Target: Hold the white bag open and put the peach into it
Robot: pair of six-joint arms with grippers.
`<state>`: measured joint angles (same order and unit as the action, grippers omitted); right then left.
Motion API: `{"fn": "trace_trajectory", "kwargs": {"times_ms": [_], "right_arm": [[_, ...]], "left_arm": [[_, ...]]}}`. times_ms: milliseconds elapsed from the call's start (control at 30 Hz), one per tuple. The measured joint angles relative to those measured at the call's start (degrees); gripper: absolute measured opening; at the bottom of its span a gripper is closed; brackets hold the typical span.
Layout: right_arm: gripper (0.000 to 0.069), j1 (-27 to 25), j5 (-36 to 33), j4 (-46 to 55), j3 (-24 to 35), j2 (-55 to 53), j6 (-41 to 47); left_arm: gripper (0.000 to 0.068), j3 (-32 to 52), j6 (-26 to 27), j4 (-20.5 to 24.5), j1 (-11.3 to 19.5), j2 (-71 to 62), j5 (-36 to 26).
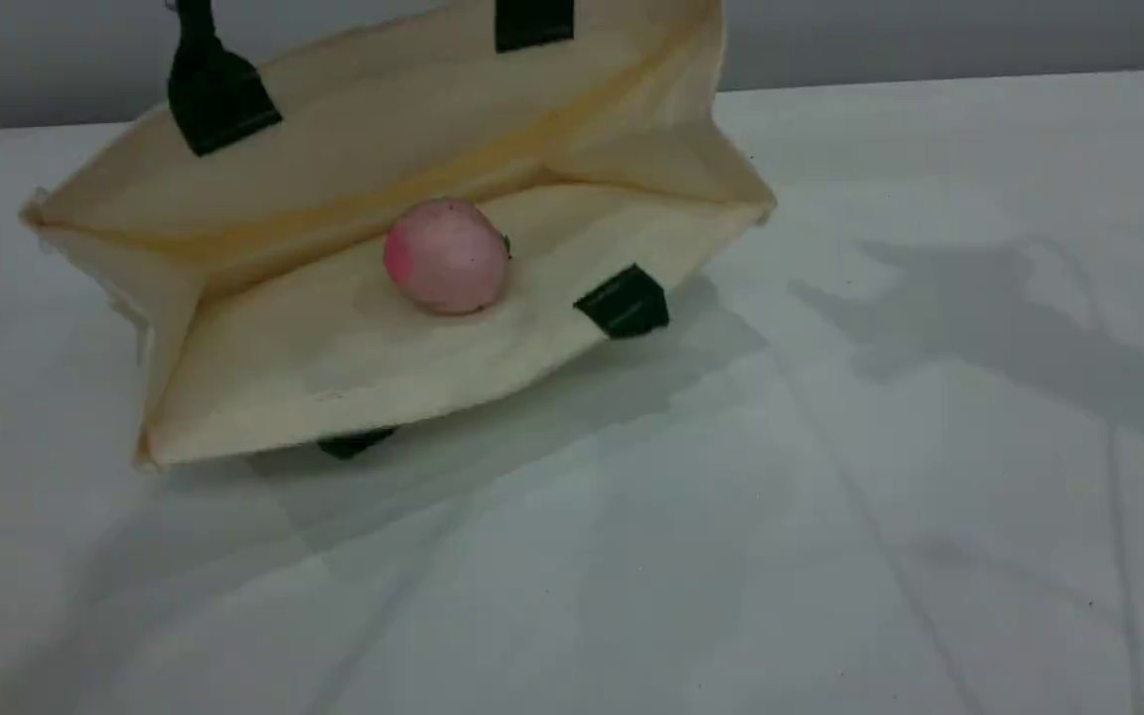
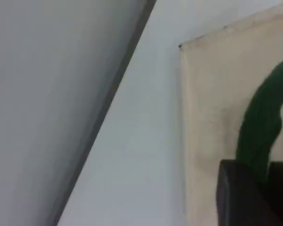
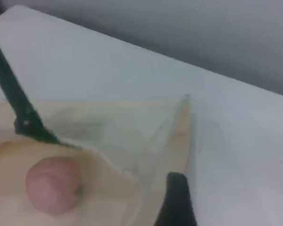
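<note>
The white bag [image 1: 334, 348] lies on its side with its mouth gaping toward me, and the upper panel is lifted. The peach [image 1: 447, 256] rests inside on the lower panel, free of any gripper. One green handle [image 1: 197, 30] rises out of the top edge. In the left wrist view that handle [image 2: 264, 117] runs down between the dark fingers of my left gripper [image 2: 259, 188], beside the bag [image 2: 212, 117]. How tight the hold is does not show. My right gripper [image 3: 177, 202] hovers above the bag's corner [image 3: 179, 122], open and empty, with the peach [image 3: 53, 184] to its lower left.
A white table [image 1: 830, 497] spreads out in front and to the right of the bag, crossed by arm shadows at the right. A grey wall [image 1: 929, 40] runs behind the table's far edge. A green handle tab [image 1: 622, 301] sits on the bag's lower lip.
</note>
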<state>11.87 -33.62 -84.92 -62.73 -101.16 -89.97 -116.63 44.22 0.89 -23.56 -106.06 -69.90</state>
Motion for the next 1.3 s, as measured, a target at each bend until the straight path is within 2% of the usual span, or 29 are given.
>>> {"fn": "trace_trajectory", "kwargs": {"times_ms": [200,333,433,633,767,1067,1167,1300], "right_arm": [[0.0506,0.0,1.2,0.0,0.0,0.0,0.0],[0.0506,0.0,3.4,0.0,0.0,0.0,0.0],[0.0506,0.0,6.4,0.1,0.0,0.8,0.0],[0.0506,0.0,12.4,0.7,0.0,5.9,0.1],[0.0506,0.0,13.4,2.7,0.0,10.6,2.4],[0.0506,0.0,12.0,15.2,0.0,22.3,13.6],[0.0506,0.0,9.4,21.1,0.0,26.0,18.9],[0.0506,0.0,5.2,30.2,0.0,30.5,27.2]], "left_arm": [[0.0413,0.0,-0.8,0.0,0.0,0.0,0.1],[0.0462,0.0,-3.4,0.8,0.0,0.0,0.0],[0.0468,0.0,-5.8,1.2,0.0,0.0,0.0],[0.0469,-0.1,-13.9,5.8,0.0,0.0,-0.1],[0.0470,-0.1,-18.4,8.2,0.0,0.7,-0.2],[0.0470,-0.1,-24.2,7.2,0.0,8.5,-0.2],[0.0470,-0.1,-28.1,4.9,0.0,11.5,-0.3],[0.0470,0.1,-28.9,1.6,0.0,15.5,-0.3]]}}
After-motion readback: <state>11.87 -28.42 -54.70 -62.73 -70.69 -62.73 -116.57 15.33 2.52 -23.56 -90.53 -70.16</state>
